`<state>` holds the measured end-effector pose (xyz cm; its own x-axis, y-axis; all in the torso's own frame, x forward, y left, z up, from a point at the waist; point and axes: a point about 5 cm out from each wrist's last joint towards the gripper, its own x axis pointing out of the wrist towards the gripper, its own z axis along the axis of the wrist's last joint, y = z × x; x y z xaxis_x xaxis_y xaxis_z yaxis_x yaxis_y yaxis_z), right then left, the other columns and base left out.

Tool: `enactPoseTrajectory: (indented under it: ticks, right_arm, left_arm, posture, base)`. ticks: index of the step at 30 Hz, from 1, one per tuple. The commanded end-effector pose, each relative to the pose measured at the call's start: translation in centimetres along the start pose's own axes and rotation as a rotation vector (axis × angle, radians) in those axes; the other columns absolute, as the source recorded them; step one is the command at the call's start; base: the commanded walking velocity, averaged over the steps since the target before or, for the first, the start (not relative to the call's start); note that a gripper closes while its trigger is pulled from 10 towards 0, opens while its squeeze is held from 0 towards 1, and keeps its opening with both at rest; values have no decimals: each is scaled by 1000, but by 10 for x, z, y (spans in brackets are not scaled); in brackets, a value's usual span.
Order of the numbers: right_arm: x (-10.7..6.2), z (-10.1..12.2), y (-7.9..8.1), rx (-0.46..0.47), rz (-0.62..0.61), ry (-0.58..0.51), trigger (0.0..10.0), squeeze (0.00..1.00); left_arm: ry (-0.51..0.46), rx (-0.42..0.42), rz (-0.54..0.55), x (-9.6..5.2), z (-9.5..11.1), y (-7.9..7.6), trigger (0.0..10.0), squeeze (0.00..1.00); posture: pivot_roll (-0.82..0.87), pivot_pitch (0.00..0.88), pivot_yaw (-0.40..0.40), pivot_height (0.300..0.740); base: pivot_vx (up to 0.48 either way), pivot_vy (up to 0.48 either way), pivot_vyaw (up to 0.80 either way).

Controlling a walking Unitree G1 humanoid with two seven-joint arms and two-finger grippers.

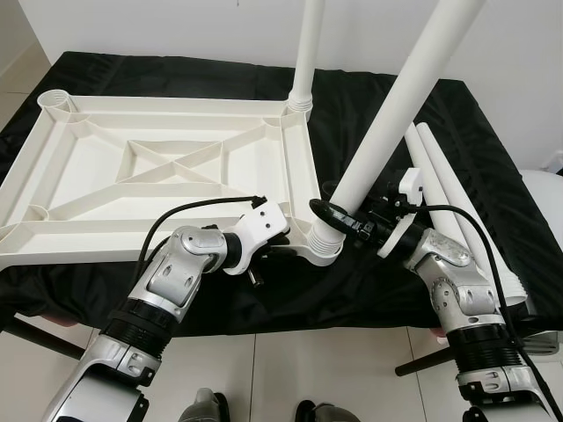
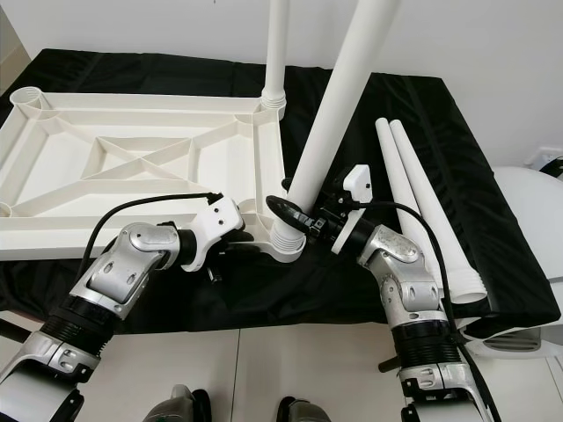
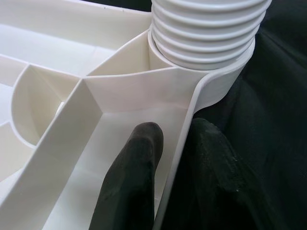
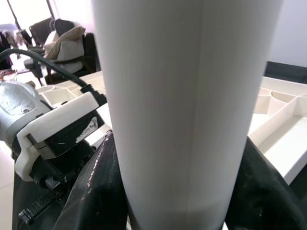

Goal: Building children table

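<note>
Straddling the tabletop (image 1: 167,167) rim, left gripper (image 3: 168,158); right gripper (image 4: 177,191) apparently clenched around leg (image 1: 387,132).

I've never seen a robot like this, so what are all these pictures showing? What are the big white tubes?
These are a robot's own views. Two pictures come from cameras in its head, looking down at its silver arms; two come from cameras on its wrists. On a black cloth lies a white table top, turned upside down. The tubes are table legs. One leg already stands in a far corner. The right gripper is closed around another leg, whose ridged end sits in the near corner socket. The left gripper pinches the table top's edge beside that corner. Two spare legs lie on the cloth.
</note>
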<state>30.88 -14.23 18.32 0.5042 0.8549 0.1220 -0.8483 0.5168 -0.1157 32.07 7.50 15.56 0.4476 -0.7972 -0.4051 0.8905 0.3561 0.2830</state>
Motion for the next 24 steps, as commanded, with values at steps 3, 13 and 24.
enactPoseTrajectory:
  ticks: [3,13,24]
  right_arm:
    - [-1,-39,16,56,35,165,10000,0]
    - [1,-47,15,54,-35,169,10000,0]
    - [-5,-58,10,58,-120,207,10000,0]
  left_arm:
    - [-9,19,37,2,4,1,10000,0]
    - [-11,23,41,2,4,1,10000,0]
    - [-14,27,39,2,5,0,10000,0]
  posture:
    - [-51,162,-11,740]
    - [-49,164,-12,740]
    - [-51,167,-9,740]
  base:
    - [0,0,0]
    - [0,0,0]
    - [0,0,0]
